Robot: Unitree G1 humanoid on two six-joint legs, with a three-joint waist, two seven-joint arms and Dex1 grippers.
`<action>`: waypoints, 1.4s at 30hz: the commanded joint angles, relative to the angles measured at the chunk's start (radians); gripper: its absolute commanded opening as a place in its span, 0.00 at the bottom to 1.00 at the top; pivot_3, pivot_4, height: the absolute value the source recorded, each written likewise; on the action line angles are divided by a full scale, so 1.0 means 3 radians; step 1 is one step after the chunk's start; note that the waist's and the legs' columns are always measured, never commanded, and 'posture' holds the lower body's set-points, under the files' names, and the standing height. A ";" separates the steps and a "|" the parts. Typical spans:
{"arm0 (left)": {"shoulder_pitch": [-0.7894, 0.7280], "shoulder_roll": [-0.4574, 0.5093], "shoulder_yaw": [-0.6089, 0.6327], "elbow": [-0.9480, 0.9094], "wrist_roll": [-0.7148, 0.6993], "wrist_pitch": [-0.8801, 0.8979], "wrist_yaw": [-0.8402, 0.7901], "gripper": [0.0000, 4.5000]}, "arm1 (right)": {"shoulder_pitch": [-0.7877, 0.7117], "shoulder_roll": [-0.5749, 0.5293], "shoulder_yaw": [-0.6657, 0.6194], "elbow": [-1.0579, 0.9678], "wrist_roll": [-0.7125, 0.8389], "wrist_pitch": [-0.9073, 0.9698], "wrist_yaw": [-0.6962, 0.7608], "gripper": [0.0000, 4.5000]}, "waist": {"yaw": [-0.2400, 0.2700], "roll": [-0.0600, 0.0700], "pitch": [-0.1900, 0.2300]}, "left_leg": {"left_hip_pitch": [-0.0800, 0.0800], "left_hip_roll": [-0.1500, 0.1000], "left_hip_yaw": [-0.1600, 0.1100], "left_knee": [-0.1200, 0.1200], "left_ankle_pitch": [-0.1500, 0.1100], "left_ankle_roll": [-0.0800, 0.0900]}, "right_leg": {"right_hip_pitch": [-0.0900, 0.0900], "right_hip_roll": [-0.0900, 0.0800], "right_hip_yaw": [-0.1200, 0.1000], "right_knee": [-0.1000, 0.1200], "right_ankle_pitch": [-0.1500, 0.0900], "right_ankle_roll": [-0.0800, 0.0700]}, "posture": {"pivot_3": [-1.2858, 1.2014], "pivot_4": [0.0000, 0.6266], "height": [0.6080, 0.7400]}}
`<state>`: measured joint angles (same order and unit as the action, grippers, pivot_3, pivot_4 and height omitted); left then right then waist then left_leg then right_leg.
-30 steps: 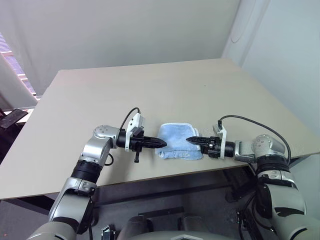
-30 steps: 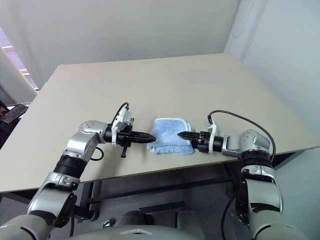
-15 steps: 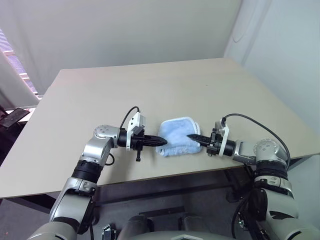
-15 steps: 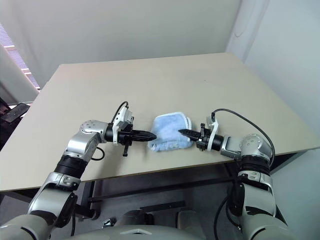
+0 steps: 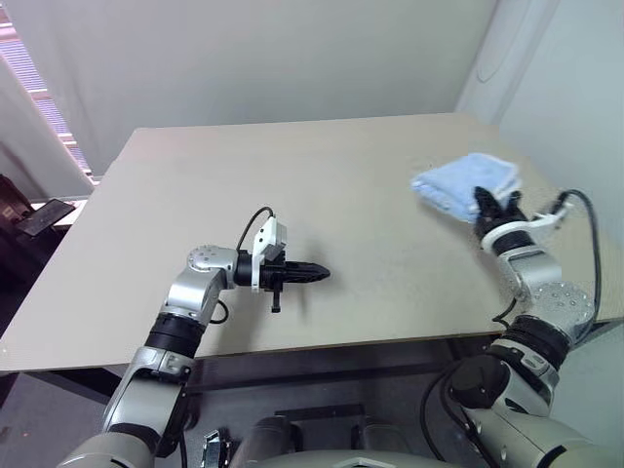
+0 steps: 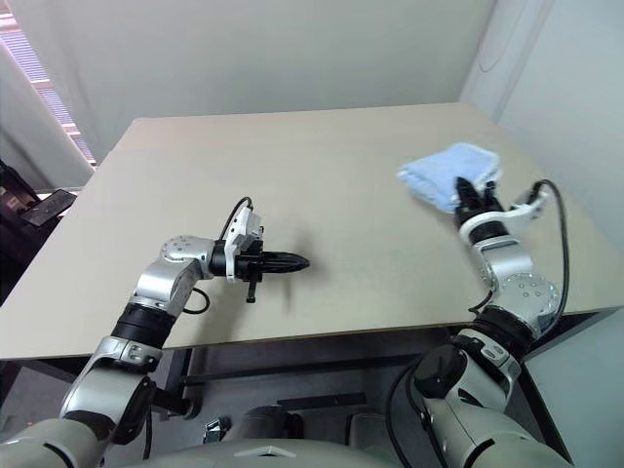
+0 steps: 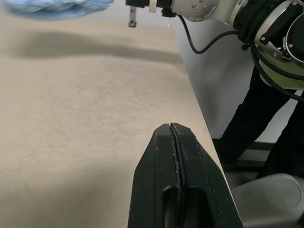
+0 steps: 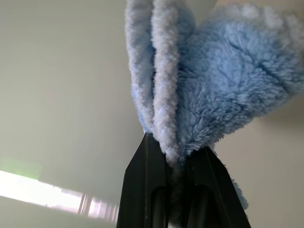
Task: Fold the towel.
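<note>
Soft, even daylight fills the room, brightest at the slatted window [image 5: 29,93] off the left edge of the matte beige tabletop [image 5: 322,185]. Shadows are faint: a pale smudge lies under the fluffy light-blue terry towel [image 7: 52,7] in the left wrist view. Head views are sharp. In the right wrist view the wall behind blurs, with a bright streak low down.

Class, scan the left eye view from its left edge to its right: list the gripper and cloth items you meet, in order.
Left gripper, jaws shut and empty → towel, folded, lifted off the table → right gripper, jaws clamped on the towel.
</note>
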<state>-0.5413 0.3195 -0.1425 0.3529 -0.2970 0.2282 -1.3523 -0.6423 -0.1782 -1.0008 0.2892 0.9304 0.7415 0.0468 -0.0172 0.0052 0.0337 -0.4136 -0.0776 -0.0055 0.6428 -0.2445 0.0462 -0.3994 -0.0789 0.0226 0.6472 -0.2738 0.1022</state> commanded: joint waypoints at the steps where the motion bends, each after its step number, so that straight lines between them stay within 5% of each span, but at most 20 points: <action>1: 0.0012 -0.0020 0.0031 -0.0101 -0.0095 -0.0024 0.0030 0.00 | -0.0073 -0.0166 -0.0074 0.0359 0.0035 -0.0401 -0.0190 0.01 | -0.0010 0.0002 0.0000 | 0.0002 0.0000 0.0000 0.0000 0.0000 0.0000 | 0.0001 0.0000 0.0000 0.0000 0.0000 0.0000 | 0.52 0.00 0.97; 10: 0.0057 -0.0038 0.0029 -0.0131 -0.0070 -0.0031 0.0120 0.00 | 0.0091 -0.0222 0.0004 0.0894 0.0094 -0.0687 -0.0388 0.01 | -0.0008 0.0012 0.0001 | 0.0005 0.0001 0.0001 0.0000 0.0005 0.0008 | 0.0006 -0.0001 0.0001 -0.0001 -0.0001 -0.0002 | 0.52 0.00 0.97; 11: 0.0068 -0.0033 0.0021 -0.0131 -0.0051 -0.0043 0.0139 0.00 | 0.0110 -0.0217 0.0021 0.0891 0.0111 -0.0675 -0.0400 0.15 | -0.0008 0.0012 0.0001 | 0.0005 0.0001 0.0001 0.0001 0.0005 0.0009 | 0.0007 -0.0001 0.0001 -0.0001 -0.0001 -0.0002 | 0.52 0.00 0.97; 22: 0.0021 0.0026 0.0079 -0.0103 -0.0093 0.0112 0.0196 0.00 | 0.0244 -0.0255 0.0132 0.0723 0.0253 -0.0643 -0.0625 0.98 | -0.0004 0.0012 0.0001 | 0.0007 0.0001 0.0001 0.0003 0.0005 0.0009 | 0.0010 -0.0001 0.0001 -0.0002 -0.0006 -0.0011 | 0.52 0.00 0.97; 33: 0.0008 0.0077 0.0155 -0.0073 -0.0117 0.0117 0.0288 0.00 | 0.1265 -0.0452 0.0365 -0.0925 0.1095 0.0379 -0.0758 0.99 | 0.0013 0.0015 0.0001 | -0.0009 0.0002 0.0001 0.0003 0.0004 0.0012 | -0.0003 -0.0003 0.0000 -0.0005 -0.0007 -0.0010 | 0.52 0.00 0.97; 37: 0.0010 0.0119 0.0274 -0.0100 -0.0219 0.0135 0.0350 0.00 | 0.1849 -0.0880 0.0800 -0.1723 0.0939 0.0543 -0.0160 0.99 | 0.0010 0.0017 0.0002 | -0.0014 0.0003 0.0001 0.0004 0.0004 0.0013 | -0.0006 -0.0003 0.0000 -0.0005 -0.0009 -0.0011 | 0.52 0.00 0.97; 42: 0.0091 0.0186 0.0408 -0.0257 -0.0401 0.0302 0.0391 0.00 | 0.2155 -0.1425 0.1286 -0.2335 0.0243 -0.0131 0.1004 0.99 | 0.0007 0.0015 0.0010 | -0.0018 0.0005 0.0003 0.0018 0.0003 0.0016 | -0.0004 -0.0001 -0.0001 -0.0006 -0.0011 -0.0009 | 0.52 0.00 0.97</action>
<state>-0.5144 0.3628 -0.0476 0.3194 -0.3861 0.3125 -1.2358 0.0149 -0.5839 -0.6437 -0.3730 1.0537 0.7698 0.2531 -0.0151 0.0097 0.0366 -0.4181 -0.0760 -0.0045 0.6485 -0.2436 0.0511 -0.3993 -0.0794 0.0220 0.6451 -0.2770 0.0995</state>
